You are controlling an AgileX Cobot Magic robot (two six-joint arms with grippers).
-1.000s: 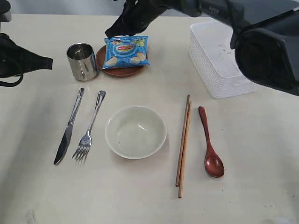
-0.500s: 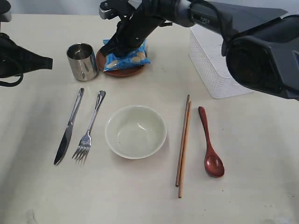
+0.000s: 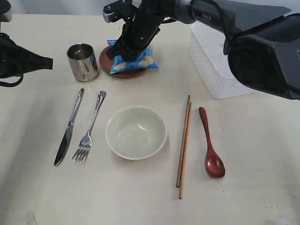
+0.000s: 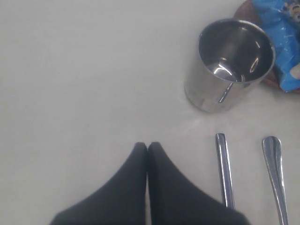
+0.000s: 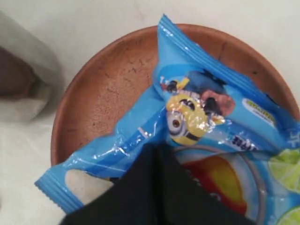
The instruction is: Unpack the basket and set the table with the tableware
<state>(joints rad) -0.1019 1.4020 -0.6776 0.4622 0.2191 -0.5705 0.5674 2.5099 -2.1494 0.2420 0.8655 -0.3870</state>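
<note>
The right gripper point(image 5: 157, 151), pinched shut and empty, presses on the blue snack bag point(image 5: 201, 117) lying across the brown plate point(image 5: 103, 98) at twelve o'clock from the bowl point(image 3: 136, 132); a sideways shove could drag that plate into the steel cup point(image 3: 82, 61) at its nine o'clock. The left gripper point(image 4: 147, 146) hangs closed, empty, near the cup.
</note>
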